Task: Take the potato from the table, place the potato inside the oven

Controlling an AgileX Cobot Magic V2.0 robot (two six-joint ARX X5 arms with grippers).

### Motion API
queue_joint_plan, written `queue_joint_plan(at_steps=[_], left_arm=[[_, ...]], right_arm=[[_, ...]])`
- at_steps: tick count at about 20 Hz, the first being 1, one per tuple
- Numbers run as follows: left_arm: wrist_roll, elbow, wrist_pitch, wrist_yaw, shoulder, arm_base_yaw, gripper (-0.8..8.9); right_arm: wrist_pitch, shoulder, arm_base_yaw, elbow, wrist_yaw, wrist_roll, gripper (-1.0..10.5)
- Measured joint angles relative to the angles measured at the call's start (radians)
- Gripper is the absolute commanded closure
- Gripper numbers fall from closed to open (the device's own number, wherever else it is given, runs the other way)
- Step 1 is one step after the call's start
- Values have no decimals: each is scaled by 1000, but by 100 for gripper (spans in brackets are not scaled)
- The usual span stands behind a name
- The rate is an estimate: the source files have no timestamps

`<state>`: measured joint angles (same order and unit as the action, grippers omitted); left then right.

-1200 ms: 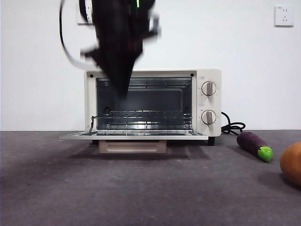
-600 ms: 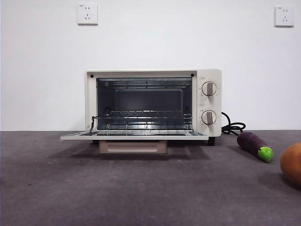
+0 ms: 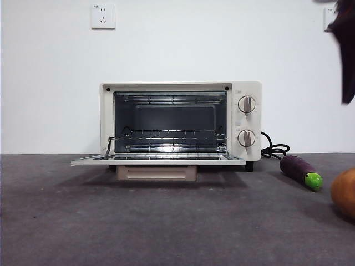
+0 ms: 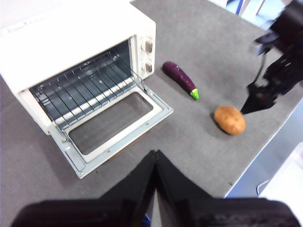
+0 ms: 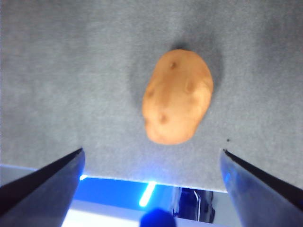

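R gripper (image 5: 151, 156) jaws spread wide above potato (image 5: 177, 97), top right of front view; L gripper (image 4: 155, 158) clenched; oven (image 3: 180, 122) door down.

The desk (image 3: 166, 221) is a flat, dark grey, faintly mottled surface running the full width of the front view and ending at a white wall. Toward its far side, left of centre, stands the oven (image 3: 180, 122), cream-white, its door folded down flat and hanging just above the desk. A black cord (image 3: 274, 149) lies coiled on the desk just right of the oven. Nearer and further right lies the purple eggplant (image 3: 299, 170), green tip pointing toward the near right. The potato (image 3: 344, 193) sits at the right edge, near the eggplant but not touching it.
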<state>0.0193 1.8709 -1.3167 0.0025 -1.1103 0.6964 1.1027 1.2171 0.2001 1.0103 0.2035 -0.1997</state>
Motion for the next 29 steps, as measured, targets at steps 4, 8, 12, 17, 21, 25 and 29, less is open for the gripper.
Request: queue_joint_plan(at_steps=[4,8,12,17,21,25,29], left_arm=[[0,0,0,0,66,0,819],[0,-100,-1,-51,181,0,819],[13,-266,-5,-101,330,0,819],[42,-390,-7,-105,441,0,819],[50,-392,-7,-105,475,0,819],[53,-392,-7,-105,489,0,819],[52,-392,-7,-105,491,0,819]], right_arm=[[-52,118,72,0,-132,-64,470],[-106,217,94,0,-181,-100,470],[-155,297,93,1,-181,-111,470],[-166,376,93,1,-190,-111,501],[-169,397,93,2,-203,-111,930],[-164,397,93,2,-201,-110,958],[-177,371,110,3,-53,-111,958]])
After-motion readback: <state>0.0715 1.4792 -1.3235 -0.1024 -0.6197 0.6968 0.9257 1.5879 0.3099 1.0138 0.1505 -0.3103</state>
